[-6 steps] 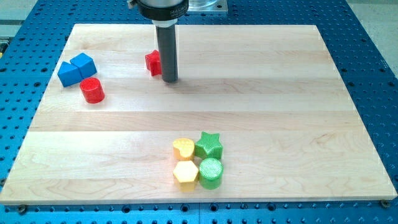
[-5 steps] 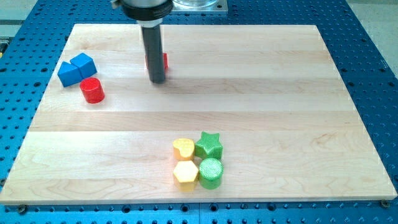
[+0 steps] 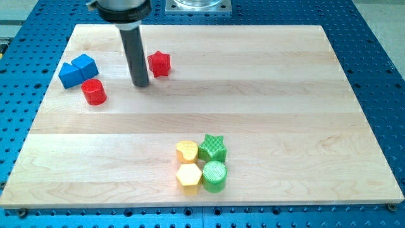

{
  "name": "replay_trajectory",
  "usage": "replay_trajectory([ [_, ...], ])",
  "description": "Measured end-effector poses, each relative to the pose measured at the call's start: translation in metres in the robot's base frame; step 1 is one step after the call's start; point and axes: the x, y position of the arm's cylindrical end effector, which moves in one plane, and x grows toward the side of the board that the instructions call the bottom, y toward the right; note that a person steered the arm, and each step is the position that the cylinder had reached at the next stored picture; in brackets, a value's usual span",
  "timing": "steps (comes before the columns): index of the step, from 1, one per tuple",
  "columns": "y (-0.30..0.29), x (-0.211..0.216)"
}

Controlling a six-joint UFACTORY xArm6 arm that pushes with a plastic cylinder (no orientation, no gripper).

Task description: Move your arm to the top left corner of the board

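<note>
My tip (image 3: 140,84), just a bare dark rod end holding nothing, sat on the light wooden surface (image 3: 266,95) between the red star-shaped block (image 3: 159,64) and the red cylinder block (image 3: 93,92). It was well short of the top left corner.

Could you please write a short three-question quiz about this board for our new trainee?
1. True or false: my tip touches the red star block.
2. Which block lies nearest the view's left edge?
A. the blue blocks
B. the red cylinder
C. the green star
3. Fill in: the cluster near the view's bottom holds two yellow blocks and ____ green ones.

Key
1. False: my tip stands apart from it, to its left and slightly lower in the view.
2. A.
3. Two: the green star and the green cylinder.
</note>
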Motion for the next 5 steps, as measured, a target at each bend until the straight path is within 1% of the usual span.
replay_trajectory([
  [1, -0.020, -0.027],
  [3, -0.057, -0.150],
  [4, -0.110, -0.154],
  [5, -0.146, -0.122],
])
